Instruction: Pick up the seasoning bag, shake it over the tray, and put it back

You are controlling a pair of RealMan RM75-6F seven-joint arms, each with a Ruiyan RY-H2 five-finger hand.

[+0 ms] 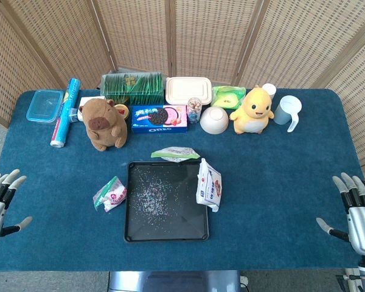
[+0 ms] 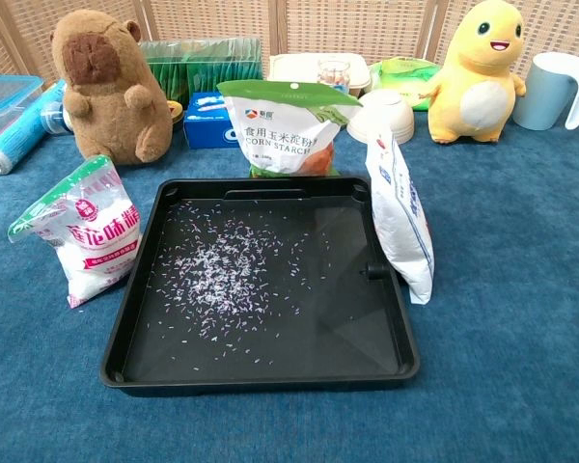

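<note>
Both hands, left (image 1: 1,198) and right (image 1: 356,207), are cut off at frame edges, fingers spread, empty. Black tray (image 2: 135,289) holds scattered granules (image 2: 222,265); seasoning bag (image 2: 402,217) leans against its rim.

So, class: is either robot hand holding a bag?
No: the left hand and right hand hover open at the table edges.

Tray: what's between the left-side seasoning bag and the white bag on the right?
Only the black tray, scattered with granules, lies between the seasoning bag and white bag; clearest in the chest view.
</note>
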